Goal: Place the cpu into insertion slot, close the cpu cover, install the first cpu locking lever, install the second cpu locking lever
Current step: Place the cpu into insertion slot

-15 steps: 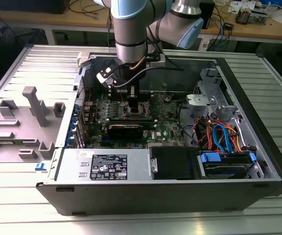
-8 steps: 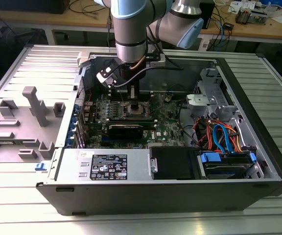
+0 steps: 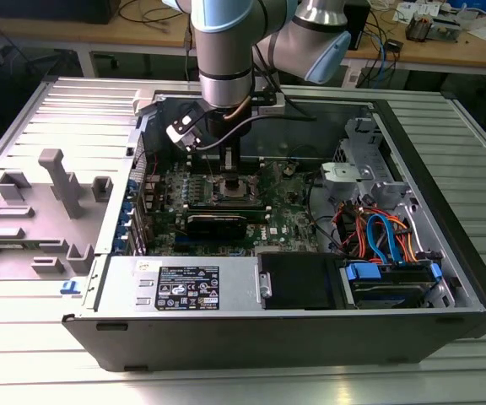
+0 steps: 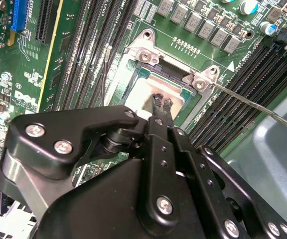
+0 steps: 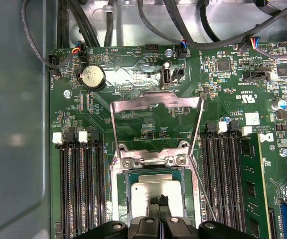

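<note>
I am looking down the arm at the end effector (image 3: 230,177), which is reaching into the open computer case (image 3: 310,337) lying on the table (image 3: 24,371), toward the far side of the green board (image 3: 285,211). Its fingertips (image 4: 157,99) are pinching together with nothing between them, right over the cpu (image 5: 151,189). I cannot tell whether they are touching its silver top. The cpu is sitting flat inside the insertion slot (image 4: 177,68). The cpu cover (image 5: 156,101) is standing swung up off the slot on its hinged edge (so the chip is lying uncovered). A locking lever (image 4: 248,102) is sticking out loose from the slot's corner, lying across the black memory slots (image 4: 233,114).
</note>
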Motion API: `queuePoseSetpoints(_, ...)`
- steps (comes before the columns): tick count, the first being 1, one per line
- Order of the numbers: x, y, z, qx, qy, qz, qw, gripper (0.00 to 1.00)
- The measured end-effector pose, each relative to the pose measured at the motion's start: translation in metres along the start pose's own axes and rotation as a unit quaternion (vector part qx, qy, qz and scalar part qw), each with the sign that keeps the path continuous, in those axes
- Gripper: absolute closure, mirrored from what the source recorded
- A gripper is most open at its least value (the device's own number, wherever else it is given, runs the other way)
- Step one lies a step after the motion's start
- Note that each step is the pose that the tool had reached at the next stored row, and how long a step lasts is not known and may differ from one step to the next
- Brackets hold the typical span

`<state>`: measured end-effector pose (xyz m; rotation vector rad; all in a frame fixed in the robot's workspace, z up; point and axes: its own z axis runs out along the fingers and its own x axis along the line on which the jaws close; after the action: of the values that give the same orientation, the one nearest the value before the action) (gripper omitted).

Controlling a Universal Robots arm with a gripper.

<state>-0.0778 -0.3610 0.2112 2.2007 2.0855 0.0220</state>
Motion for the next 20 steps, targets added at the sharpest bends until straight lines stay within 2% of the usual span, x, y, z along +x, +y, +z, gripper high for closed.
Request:
queuePoseSetpoints(9,0.0,0.0002,0.0,0.0001,0.0,0.0,1.0,0.89)
queuePoseSetpoints(10,0.0001,0.0014,0.0002,0.0014,0.0,0.0,1.0,0.89)
queuePoseSetpoints(13,0.0002,0.0043,0.0004,0.0117,-0.0005,-0.001,0.9999,0.89)
queuePoseSetpoints(16,0.0003,0.0055,0.0003,0.0191,-0.001,-0.001,0.9998,0.89)
queuePoseSetpoints(20,0.0002,0.0072,-0.0026,0.0201,-0.0009,-0.001,0.9998,0.89)
